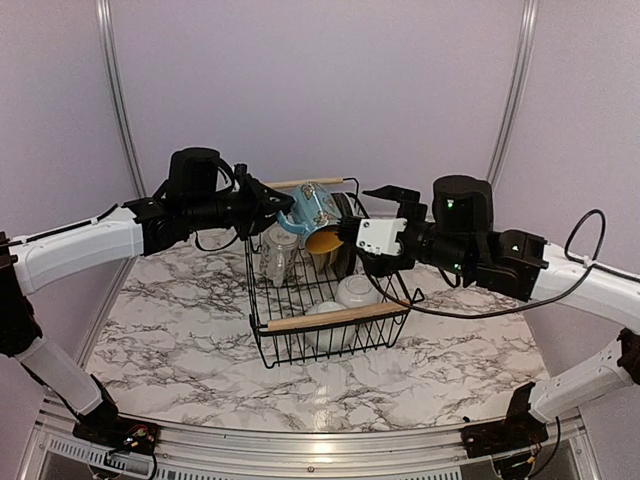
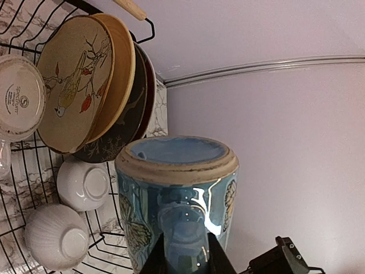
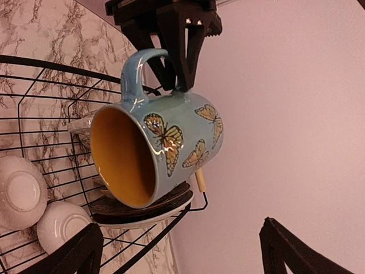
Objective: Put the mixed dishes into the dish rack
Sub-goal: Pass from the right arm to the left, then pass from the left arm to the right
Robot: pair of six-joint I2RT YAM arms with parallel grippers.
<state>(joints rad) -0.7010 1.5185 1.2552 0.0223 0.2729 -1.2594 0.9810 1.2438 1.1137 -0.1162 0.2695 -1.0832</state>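
Observation:
A blue butterfly mug with an orange inside hangs tilted over the back of the dish rack. My left gripper is shut on its handle. In the left wrist view the mug fills the foreground, its base facing the camera, and the left gripper clamps the handle. My right gripper stands open just right of the mug, touching nothing. In the right wrist view its fingertips sit wide apart below the mug. In the rack stand a tan bird plate and a dark grey plate, with white bowls.
A clear glass stands in the rack's back left corner. A second white bowl and a white dish showing its underside also lie in the basket. The rack's front wooden handle faces me. Marble tabletop surrounds the rack.

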